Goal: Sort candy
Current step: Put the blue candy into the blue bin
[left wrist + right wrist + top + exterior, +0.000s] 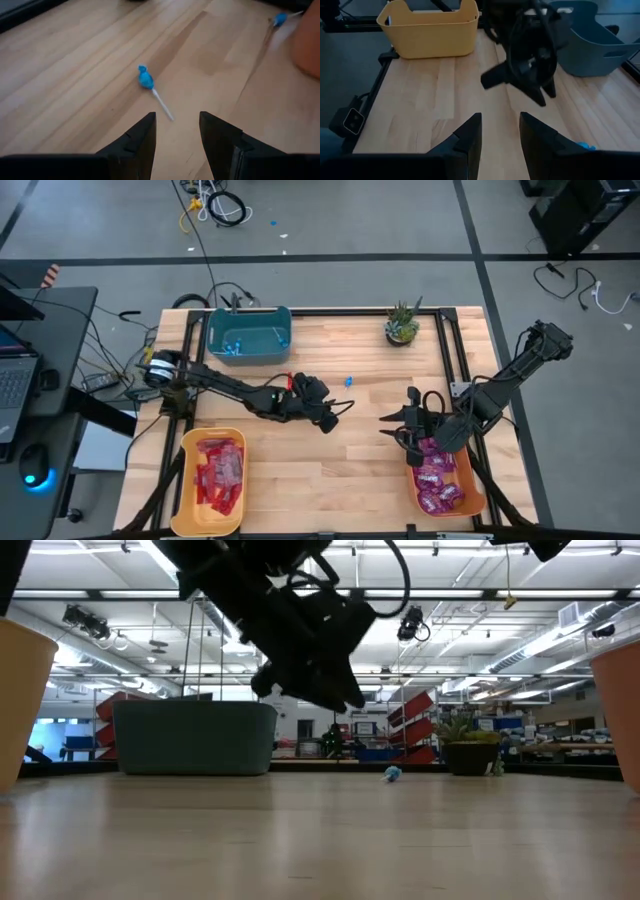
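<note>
The scene is lit evenly from overhead; rows of bright ceiling strip lights [560, 635] are seen in the low view. Soft shadows are cast on the pale wooden table top [350, 460]. The dark left arm [290, 630] is rendered blurred, perhaps out of focus.

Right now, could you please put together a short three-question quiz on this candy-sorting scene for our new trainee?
1. True or false: two blue lollipops lie loose on the table, outside every bin.
2. Which bin holds the purple packets? A) yellow bin B) teal bin C) orange bin
3. Fill in: the left gripper hovers open and empty, with the ______ just ahead of its fingers.

Key: 1 true; 2 C; 3 blue lollipop.
</note>
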